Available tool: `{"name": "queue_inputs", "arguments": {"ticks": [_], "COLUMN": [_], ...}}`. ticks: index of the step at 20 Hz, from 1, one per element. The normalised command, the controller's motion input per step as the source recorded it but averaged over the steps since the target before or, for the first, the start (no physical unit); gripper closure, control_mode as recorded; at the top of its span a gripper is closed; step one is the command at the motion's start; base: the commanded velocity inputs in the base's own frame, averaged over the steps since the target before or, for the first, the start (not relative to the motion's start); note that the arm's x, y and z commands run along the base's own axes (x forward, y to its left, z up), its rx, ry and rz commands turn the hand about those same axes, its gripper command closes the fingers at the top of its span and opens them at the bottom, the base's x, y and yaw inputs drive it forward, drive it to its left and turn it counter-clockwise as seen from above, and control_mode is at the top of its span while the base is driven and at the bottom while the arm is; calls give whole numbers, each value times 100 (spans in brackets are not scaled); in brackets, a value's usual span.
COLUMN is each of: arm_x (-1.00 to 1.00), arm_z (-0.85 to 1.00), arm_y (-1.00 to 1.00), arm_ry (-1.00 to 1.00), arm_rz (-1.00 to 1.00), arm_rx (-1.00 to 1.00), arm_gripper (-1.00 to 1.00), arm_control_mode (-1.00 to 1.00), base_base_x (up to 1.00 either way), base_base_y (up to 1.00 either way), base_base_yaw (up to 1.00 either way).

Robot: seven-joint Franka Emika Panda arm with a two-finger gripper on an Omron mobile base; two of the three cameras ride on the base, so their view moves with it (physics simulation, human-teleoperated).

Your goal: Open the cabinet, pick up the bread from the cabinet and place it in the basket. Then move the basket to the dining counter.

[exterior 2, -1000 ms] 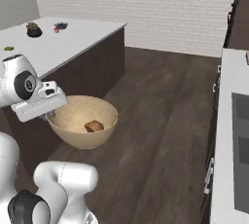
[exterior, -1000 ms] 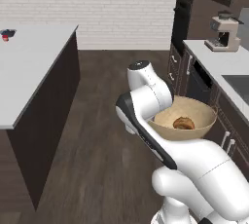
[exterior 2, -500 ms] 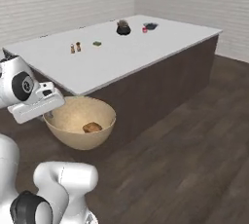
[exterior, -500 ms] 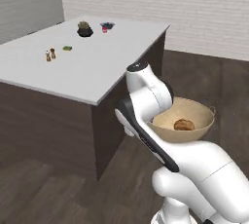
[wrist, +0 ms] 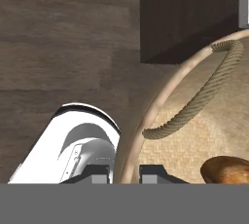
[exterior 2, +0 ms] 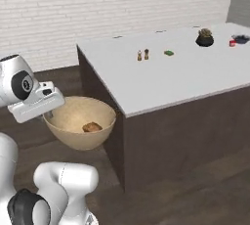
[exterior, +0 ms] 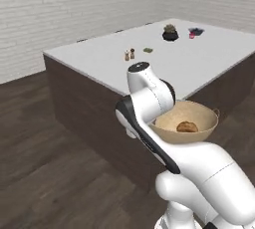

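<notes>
Gripper (wrist: 127, 172) clamped on rim of the basket (exterior 2: 78, 121), held aloft just beside the dining counter (exterior 2: 166, 75), w/ the bread (exterior 2: 92, 127) apparently resting at its bottom.

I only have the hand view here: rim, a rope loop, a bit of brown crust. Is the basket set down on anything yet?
Observer: No, the basket hangs in the air beside the dining counter, higher than its top.
Operator: Bread centered in it?
Observer: The bread lies near the bottom middle.
Operator: Anything on the counter to avoid?
Observer: Two small shakers and a green item stand mid-counter; a dark pot sits farther back.
</notes>
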Motion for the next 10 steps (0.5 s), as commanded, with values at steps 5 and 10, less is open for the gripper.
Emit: {"name": "queue_inputs", "arguments": {"ticks": [5, 10], "arm_x": [0, 0], "arm_z": [0, 0], "arm_y": [0, 0], "arm_ry": [0, 0], "arm_rz": [0, 0], "arm_rx": [0, 0], "arm_gripper": [100, 100], "arm_control_mode": [100, 100], "base_base_x": [51, 47], "base_base_y": [-76, -75], "base_base_yaw": [65, 65]}}
